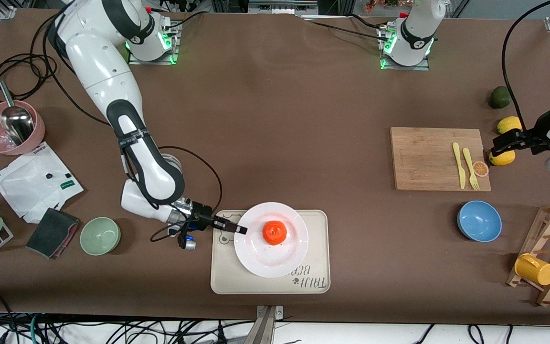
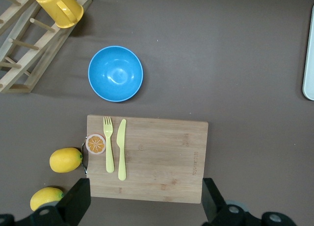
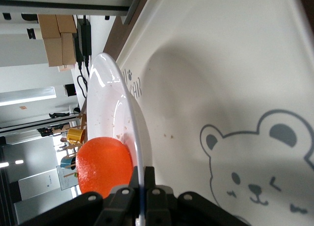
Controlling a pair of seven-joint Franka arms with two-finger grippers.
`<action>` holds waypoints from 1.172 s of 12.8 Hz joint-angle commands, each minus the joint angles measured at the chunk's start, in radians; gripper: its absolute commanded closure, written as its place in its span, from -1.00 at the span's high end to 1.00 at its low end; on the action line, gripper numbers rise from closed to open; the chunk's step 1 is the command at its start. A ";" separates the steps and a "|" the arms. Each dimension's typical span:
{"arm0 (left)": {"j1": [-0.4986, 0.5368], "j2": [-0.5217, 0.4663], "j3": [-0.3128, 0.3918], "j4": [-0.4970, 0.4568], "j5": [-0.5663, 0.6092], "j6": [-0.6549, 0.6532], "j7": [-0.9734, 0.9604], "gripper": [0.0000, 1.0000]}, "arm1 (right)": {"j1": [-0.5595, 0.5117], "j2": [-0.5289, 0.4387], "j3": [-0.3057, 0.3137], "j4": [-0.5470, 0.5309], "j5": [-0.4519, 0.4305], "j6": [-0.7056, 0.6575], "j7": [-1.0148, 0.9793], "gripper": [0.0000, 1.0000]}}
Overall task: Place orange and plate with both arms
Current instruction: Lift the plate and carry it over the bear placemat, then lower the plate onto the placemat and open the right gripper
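The orange (image 1: 274, 232) sits on the plate (image 1: 256, 260), which is held above the bear-print tray (image 1: 313, 282). Both the front and right wrist views show the grip – the right gripper (image 3: 142, 189) pinches the plate's rim. The left gripper (image 2: 146, 199) waits spread wide over the cutting board (image 2: 162, 160) – holding nothing

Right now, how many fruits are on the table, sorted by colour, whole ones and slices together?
Red-orange: 2, the orange on the plate and the orange slice on the cutting board
Yellow: 2, the lemons beside the board
Dark green: 1, a round fruit near the lemons
Total: 5
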 commanded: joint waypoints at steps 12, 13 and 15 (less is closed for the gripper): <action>0.005 0.011 -0.002 0.025 -0.010 -0.008 0.023 1.00 | 0.009 0.066 -0.014 0.073 -0.119 0.009 0.034 0.24; 0.005 0.011 -0.002 0.025 -0.010 -0.010 0.023 1.00 | 0.009 0.048 -0.014 0.050 -0.147 0.012 0.034 0.49; 0.005 0.011 -0.002 0.024 -0.010 -0.010 0.023 1.00 | 0.006 -0.008 -0.014 0.000 -0.174 0.012 0.034 0.96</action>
